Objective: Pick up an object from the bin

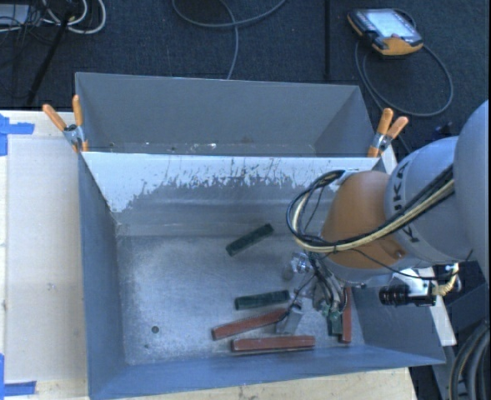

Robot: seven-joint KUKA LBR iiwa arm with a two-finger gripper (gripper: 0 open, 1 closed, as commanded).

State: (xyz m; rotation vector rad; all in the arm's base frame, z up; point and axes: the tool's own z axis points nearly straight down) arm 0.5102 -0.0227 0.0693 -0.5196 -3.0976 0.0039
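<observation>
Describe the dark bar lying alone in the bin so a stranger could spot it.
Start at the grey bin and look mid-floor, by the far wall's foot. A dark green bar lies tilted there, alone; the other bars cluster near the front, mostly reddish brown.

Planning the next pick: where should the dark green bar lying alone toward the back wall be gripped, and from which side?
Grip the dark green bar at its middle, across its narrow width, from straight above: it lies flat and slanted, with bare bin floor around it.
</observation>
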